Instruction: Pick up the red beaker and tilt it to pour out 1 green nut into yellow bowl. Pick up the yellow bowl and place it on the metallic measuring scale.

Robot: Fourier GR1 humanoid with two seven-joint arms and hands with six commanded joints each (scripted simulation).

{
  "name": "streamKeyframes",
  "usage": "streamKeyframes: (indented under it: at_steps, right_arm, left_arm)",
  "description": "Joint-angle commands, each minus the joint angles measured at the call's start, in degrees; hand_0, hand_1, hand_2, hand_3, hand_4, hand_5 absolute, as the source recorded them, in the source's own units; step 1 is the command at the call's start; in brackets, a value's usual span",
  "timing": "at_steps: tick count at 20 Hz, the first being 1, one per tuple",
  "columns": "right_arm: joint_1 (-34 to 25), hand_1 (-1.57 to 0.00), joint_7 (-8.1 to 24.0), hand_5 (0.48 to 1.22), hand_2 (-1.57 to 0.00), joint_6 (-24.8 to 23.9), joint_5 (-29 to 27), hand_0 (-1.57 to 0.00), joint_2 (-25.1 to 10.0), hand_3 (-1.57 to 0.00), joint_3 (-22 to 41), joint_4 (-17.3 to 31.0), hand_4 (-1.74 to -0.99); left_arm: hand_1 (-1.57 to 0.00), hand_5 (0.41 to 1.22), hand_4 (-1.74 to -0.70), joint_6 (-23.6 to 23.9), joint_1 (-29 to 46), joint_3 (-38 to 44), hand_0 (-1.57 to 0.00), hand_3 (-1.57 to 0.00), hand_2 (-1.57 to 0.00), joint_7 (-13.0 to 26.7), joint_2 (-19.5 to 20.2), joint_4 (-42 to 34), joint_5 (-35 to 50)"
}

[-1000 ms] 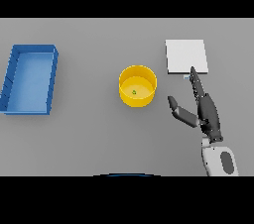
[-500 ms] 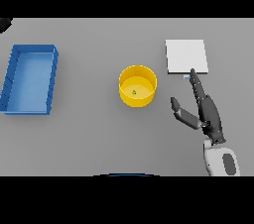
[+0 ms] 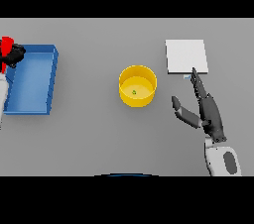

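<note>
Head view shows me the yellow bowl [image 3: 137,86] standing upright near the middle of the grey worktop [image 3: 99,134], and I can make out a small green nut [image 3: 134,92] lying on its floor, so I judge the pouring step done. At the far left edge I see my left hand [image 3: 15,54] over the far-left corner of the blue tray [image 3: 30,79], with the red beaker [image 3: 6,49] in it; the dark fingers appear wrapped round the red shape, though it is cut by the frame edge and I cannot tell how it is tilted. What I reckon is left is the second half: lifting the bowl and setting it on the metallic measuring scale [image 3: 186,56], which sits as a pale square plate to the right of the bowl and a little further back, apart from it. My right hand [image 3: 208,114] lies low over the worktop between bowl and scale, nearer the scale, its fingers straight and pressed together, pointing away from me with the tips just at the scale's near edge; the thumb [image 3: 179,109] is spread out towards the bowl but not touching it. It holds nothing. I'd say it needs to swing left and close round the bowl's wall.
</note>
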Motion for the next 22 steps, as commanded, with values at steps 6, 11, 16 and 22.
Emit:
streamKeyframes:
  at_steps: [6,11,16,22]
  right_arm:
    - [0.6,0.00,-1.0,0.670,0.00,0.0,0.3,0.00,0.4,0.00,0.5,-0.2,-1.153]
    - [0.7,0.00,-1.4,0.665,0.00,-0.8,1.2,0.00,-0.3,0.00,0.1,0.1,-1.157]
    - [0.2,0.00,2.3,0.631,0.00,-2.9,5.6,0.00,-0.2,0.00,1.8,-0.6,-1.131]
    - [-7.5,0.00,3.6,0.649,0.00,4.3,14.4,0.00,-9.8,0.00,6.9,1.3,-1.122]
  left_arm:
    - [-0.55,0.664,-0.98,-12.9,3.9,-0.5,-0.60,-0.54,-0.52,-0.1,2.2,-7.8,7.4]
    - [-0.18,0.627,-0.81,-15.3,3.6,-3.8,-0.20,-0.18,-0.17,2.0,4.1,-6.0,3.5]
    - [-0.06,0.633,-0.78,-12.7,4.1,-3.3,-0.06,-0.06,-0.06,-2.1,3.8,-7.2,3.0]
    - [-0.01,0.666,-0.80,-11.2,5.3,-2.7,-0.02,-0.01,-0.01,-4.1,1.7,-10.5,5.1]
